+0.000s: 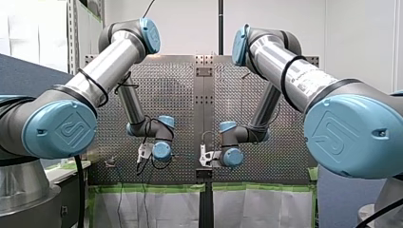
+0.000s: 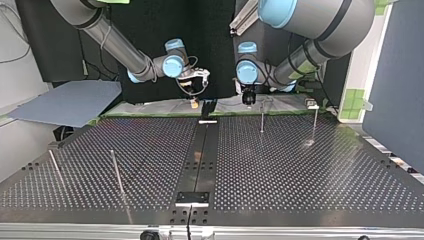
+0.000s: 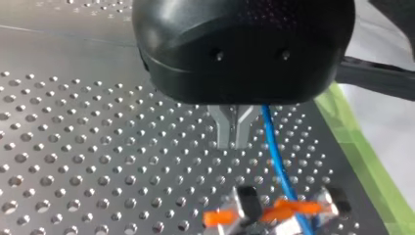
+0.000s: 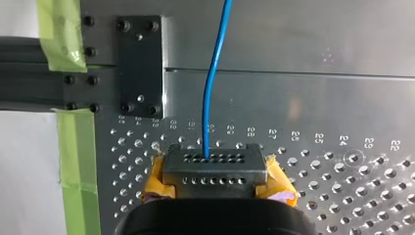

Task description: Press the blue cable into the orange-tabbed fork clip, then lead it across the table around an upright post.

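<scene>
At the far edge of the perforated table (image 2: pixel 300 165), as seen in the top view, the first step is judged to be in hand: the pressing-in at the clip. The run across the table is not yet begun.

Both arms are folded low, with the wrists bent so that the two grippers are held close together near the table's middle seam. My right gripper (image 4: pixel 210 170), with yellow pads, is clamped on the blue cable (image 4: pixel 214 73), which runs straight ahead of it. My left gripper (image 3: pixel 233 142) is held well above the table. Its metal fingers are pressed together with nothing between them, and the cable passes just beside them.

Ahead of those fingers the orange-tabbed fork clip (image 3: pixel 274 211) is seen, with the cable lying across it. Whether the cable is fully seated cannot be told.

The next move is judged to call for a downward push with the closed fingers. After that, the cable would need to be kept lightly taut and carried round an upright post (image 2: pixel 261 120).
</scene>
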Controlling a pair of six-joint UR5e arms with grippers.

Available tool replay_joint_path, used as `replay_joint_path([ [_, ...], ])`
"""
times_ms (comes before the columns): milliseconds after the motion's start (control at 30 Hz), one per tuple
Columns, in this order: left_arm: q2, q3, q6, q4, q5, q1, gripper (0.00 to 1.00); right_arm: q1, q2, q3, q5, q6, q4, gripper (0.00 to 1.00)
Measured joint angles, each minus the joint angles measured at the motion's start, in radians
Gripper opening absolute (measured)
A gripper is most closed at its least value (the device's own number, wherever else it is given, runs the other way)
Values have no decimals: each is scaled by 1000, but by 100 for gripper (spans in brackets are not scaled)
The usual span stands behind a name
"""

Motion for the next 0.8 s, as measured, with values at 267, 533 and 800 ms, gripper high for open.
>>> replay_joint_path([
  [267, 39, 0, 20, -13, -1, -17, 0, -5, -44, -3, 6, -3, 37, 0],
  [533, 80, 6, 30, -24, -1, -41, 0, -9, -111, -2, 8, -3, 64, 0],
  [800, 110, 11, 47, -42, -4, -65, 0, -13, -153, -2, 8, -3, 85, 0],
])
